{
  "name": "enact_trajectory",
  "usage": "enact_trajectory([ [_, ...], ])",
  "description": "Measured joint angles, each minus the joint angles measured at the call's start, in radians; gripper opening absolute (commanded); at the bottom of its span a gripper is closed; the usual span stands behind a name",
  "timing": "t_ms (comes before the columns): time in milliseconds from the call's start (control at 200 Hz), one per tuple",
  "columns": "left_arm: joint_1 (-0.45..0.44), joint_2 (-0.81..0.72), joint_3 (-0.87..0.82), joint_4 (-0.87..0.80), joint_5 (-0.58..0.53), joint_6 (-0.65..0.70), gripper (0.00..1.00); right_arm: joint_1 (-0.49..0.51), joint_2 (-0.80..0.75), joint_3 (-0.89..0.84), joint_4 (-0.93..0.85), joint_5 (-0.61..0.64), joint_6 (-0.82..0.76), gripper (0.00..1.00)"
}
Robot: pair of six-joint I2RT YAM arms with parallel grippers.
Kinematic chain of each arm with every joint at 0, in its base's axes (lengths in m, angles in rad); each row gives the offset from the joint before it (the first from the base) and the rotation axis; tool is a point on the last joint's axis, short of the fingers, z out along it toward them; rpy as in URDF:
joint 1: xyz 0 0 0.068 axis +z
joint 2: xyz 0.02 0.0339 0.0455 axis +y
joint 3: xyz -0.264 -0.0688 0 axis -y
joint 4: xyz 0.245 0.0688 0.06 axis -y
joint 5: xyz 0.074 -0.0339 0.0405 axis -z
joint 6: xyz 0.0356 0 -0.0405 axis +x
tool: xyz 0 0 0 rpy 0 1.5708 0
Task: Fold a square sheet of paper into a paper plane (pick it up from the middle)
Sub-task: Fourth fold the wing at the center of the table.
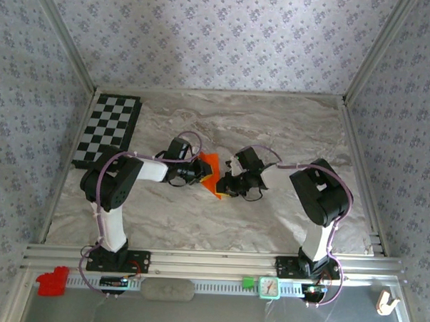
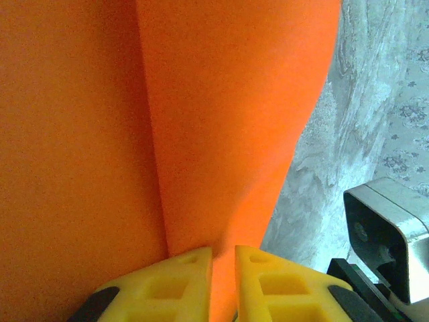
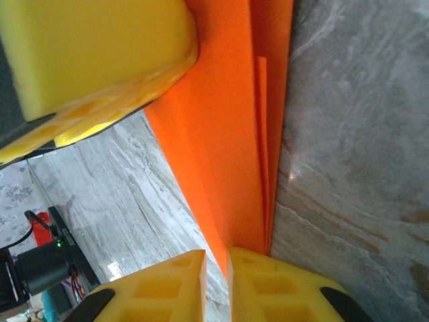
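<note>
The bright orange sheet of paper (image 1: 210, 172) lies folded between my two grippers on the middle of the table. In the left wrist view the paper (image 2: 221, 134) shows a long crease and runs down into my left gripper (image 2: 223, 263), whose yellow fingers (image 2: 175, 285) are shut on it. In the right wrist view the paper (image 3: 224, 147) is in several flat layers that narrow to a point. That point sits at the fingertips of my right gripper (image 3: 216, 268), not yet shut on it. The left gripper's yellow finger (image 3: 94, 54) presses the paper from the upper left. From above, the left gripper (image 1: 197, 169) and right gripper (image 1: 225, 184) flank the paper.
A black-and-white checkerboard (image 1: 108, 131) lies at the far left of the marble table (image 1: 273, 128). On the near rail sit a small red block (image 1: 51, 281), a green piece (image 1: 247, 282) and a small clock (image 1: 269, 287). Patterned walls close in three sides.
</note>
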Motion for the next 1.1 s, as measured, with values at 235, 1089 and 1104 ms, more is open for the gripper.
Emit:
enact_trajectory([
  [235,-0.002,0.000,0.039,-0.078,0.000,0.023,0.18,0.005,0.002,0.036,-0.094,0.039,-0.045,0.13],
  [1089,0.042,0.056,0.138,-0.132,-0.004,0.097,0.17,0.005,0.008,0.077,-0.202,0.069,-0.112,0.13],
  [1104,0.042,0.057,0.141,-0.135,-0.004,0.097,0.17,0.005,0.008,0.078,-0.203,0.070,-0.112,0.13],
])
